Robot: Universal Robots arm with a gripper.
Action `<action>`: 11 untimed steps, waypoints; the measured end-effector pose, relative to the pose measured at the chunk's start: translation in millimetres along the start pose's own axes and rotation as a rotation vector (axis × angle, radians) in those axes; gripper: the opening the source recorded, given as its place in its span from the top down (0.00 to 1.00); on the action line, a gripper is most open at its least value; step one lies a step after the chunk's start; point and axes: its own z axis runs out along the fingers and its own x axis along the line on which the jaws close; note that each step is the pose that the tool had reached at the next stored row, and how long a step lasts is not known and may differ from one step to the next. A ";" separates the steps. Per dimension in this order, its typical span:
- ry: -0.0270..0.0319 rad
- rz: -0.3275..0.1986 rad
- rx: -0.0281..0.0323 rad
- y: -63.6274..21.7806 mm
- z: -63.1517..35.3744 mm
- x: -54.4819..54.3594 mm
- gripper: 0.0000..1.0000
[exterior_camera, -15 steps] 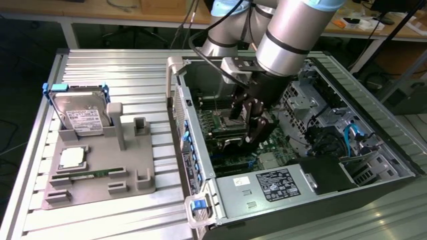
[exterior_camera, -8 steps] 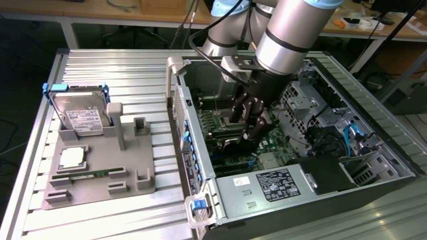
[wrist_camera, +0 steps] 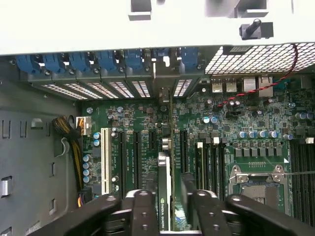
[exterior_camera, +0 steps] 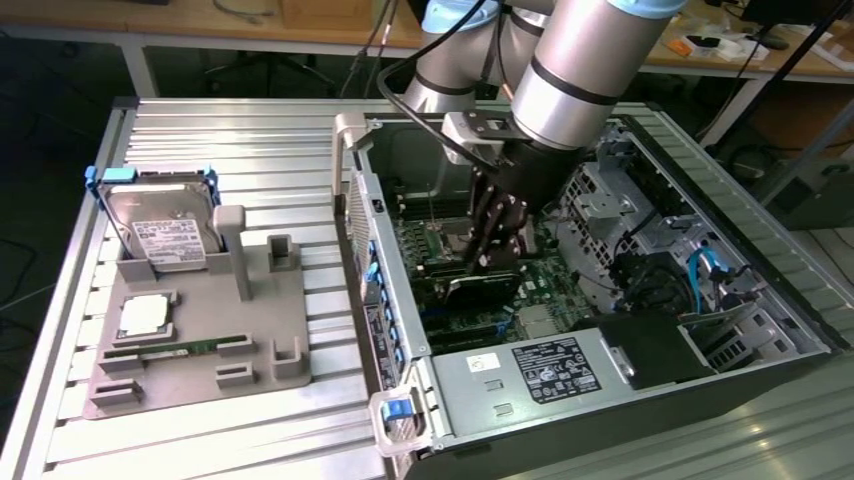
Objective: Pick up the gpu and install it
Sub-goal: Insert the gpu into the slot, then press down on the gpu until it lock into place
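The gpu (wrist_camera: 165,189) stands on edge on the green motherboard (wrist_camera: 147,123), in line with the rear slot openings. A green logo shows on its upper edge. My gripper (wrist_camera: 170,206) is right above it, with one dark finger (wrist_camera: 142,209) against one face of the card. The other finger (wrist_camera: 199,209) stands a small gap away from the opposite face, so the jaws are partly open around the card. In the exterior view my gripper (exterior_camera: 501,262) reaches down into the open PC case (exterior_camera: 387,260), over the dark gpu (exterior_camera: 481,290).
A grey holder tray (exterior_camera: 200,375) lies at the exterior view's left. It carries a hard drive in a blue frame (exterior_camera: 160,225), a small square part (exterior_camera: 144,318) and a green RAM stick (exterior_camera: 180,350). The power supply (exterior_camera: 534,370), drive cages (exterior_camera: 627,210) and cables crowd the case. Blue slot latches (wrist_camera: 98,61) line the rear wall.
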 end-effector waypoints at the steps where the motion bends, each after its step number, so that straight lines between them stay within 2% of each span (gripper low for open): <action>1: 0.0001 0.000 0.0000 0.0 0.0 0.0 0.74; 3: 0.0002 0.000 0.0000 0.0 0.0 0.0 0.74; 4: 0.0005 0.000 0.0000 0.0 0.0 0.0 0.86; 5: 0.0005 0.000 0.0000 0.0 0.0 0.0 0.89; 9: 0.0013 0.000 0.0000 0.0 0.0 0.0 0.89; 11: 0.0060 0.001 0.0001 0.0 0.0 0.0 0.89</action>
